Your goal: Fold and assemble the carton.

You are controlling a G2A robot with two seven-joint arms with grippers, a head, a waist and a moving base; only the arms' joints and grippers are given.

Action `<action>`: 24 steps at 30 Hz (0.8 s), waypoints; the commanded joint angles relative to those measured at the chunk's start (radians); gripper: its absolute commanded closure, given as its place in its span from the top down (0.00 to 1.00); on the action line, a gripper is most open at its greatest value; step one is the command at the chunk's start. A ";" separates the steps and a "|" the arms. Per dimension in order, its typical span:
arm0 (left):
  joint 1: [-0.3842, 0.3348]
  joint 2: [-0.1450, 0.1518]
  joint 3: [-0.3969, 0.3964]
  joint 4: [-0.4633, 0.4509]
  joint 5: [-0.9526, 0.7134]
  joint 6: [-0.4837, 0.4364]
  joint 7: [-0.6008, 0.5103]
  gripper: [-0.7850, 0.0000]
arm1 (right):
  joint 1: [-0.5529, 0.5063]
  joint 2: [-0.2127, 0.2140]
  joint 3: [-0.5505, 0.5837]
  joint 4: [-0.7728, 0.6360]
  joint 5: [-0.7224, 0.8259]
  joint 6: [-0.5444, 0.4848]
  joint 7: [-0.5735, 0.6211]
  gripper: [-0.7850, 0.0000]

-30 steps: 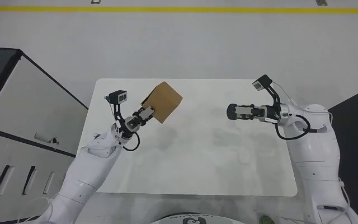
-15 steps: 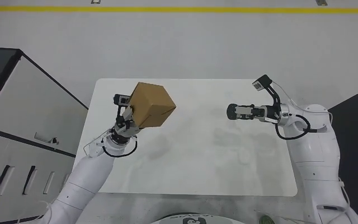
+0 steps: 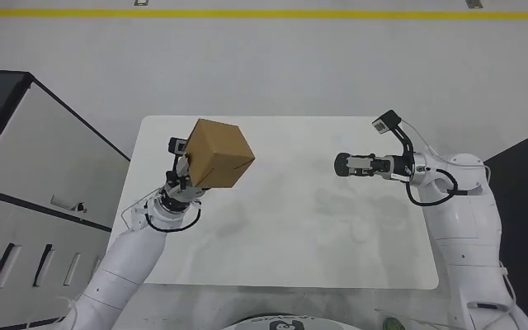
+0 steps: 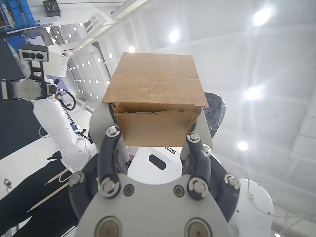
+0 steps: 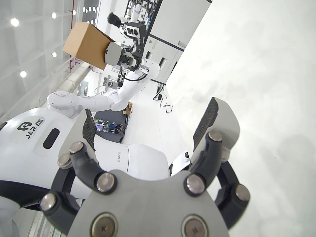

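We hold the box (image 3: 218, 153) clamped in our left gripper (image 4: 154, 130), raised above the table (image 3: 330, 247), probably to check its flaps; our right gripper (image 5: 150, 122) hangs spread open, empty.

Open passage is being offered by the bare middle of the table (image 3: 313, 239). The left part is being overhung by the carton (image 3: 218, 153), held aloft in the left gripper (image 4: 154, 134). The right part is being occupied by the spread right gripper (image 3: 338, 163), well apart from the carton. The left edge is being flanked by a cabinet (image 3: 49, 157).
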 commanded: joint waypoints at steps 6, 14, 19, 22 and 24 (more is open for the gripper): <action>0.044 -0.015 0.017 -0.075 -0.050 0.035 0.017 0.00 | 0.000 0.000 0.000 0.000 0.000 0.000 0.000 1.00; 0.044 -0.015 0.017 -0.075 -0.050 0.035 0.017 0.00 | 0.000 0.000 0.000 0.000 0.000 0.000 0.000 1.00; 0.044 -0.015 0.017 -0.075 -0.050 0.035 0.017 0.00 | 0.000 0.000 0.000 0.000 0.000 0.000 0.000 1.00; 0.044 -0.015 0.017 -0.075 -0.050 0.035 0.017 0.00 | 0.000 0.000 0.000 0.000 0.000 0.000 0.000 1.00; 0.044 -0.015 0.017 -0.075 -0.050 0.035 0.017 0.00 | 0.000 0.000 0.000 0.000 0.000 0.000 0.000 1.00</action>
